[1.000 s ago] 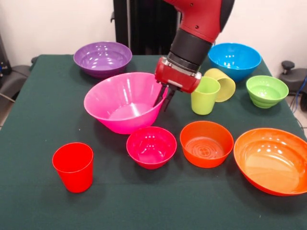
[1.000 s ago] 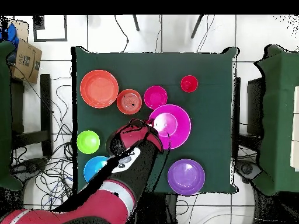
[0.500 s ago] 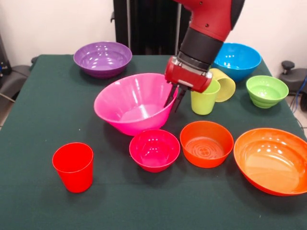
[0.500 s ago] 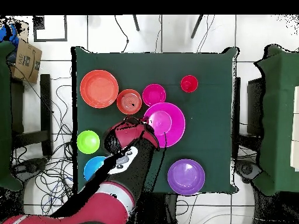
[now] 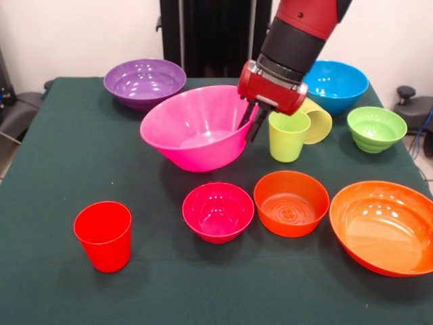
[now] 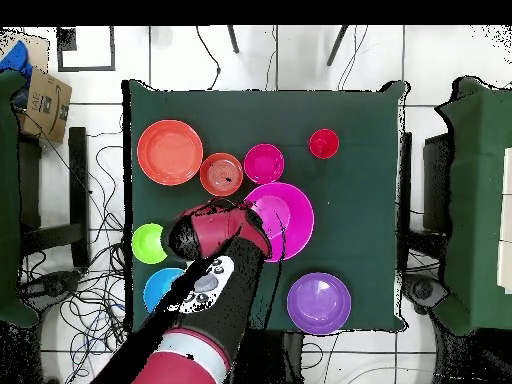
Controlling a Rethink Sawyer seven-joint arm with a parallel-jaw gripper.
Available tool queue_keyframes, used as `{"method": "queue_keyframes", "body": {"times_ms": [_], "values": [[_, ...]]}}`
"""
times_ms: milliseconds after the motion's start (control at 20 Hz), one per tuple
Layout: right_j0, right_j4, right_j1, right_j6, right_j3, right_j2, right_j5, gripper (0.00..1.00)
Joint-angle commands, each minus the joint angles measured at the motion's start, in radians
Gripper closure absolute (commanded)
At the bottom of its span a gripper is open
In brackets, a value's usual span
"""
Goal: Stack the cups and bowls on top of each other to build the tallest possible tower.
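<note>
One red arm (image 5: 298,34) slants down from above, its tool (image 5: 250,118) clamped on the tilted pink bowl's (image 5: 196,132) rim.

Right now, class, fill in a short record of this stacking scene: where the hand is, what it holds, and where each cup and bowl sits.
hand: shut on the rim of the large pink bowl
large pink bowl: lifted, tilted, above the table
stacked so far: nothing
red cup: upright, alone at the front
lime green cup: upright beside the hand
pale yellow cup: lying on its side behind the lime green cup
small bowls: magenta bowl, small orange bowl, ribbed green bowl
others: purple bowl, blue bowl, large orange bowl
</note>
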Motion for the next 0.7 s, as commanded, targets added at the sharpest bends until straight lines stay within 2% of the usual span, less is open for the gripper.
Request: {"method": "queue_keyframes", "body": {"times_ms": [50,300,700], "values": [[0.021,0.027,-0.021,0.085,-0.032,0.066,0.150,1.00],[0.034,0.031,0.003,0.110,-0.062,0.047,0.153,1.00],[0.073,0.081,0.079,0.166,-0.148,0.003,0.153,1.00]]}}
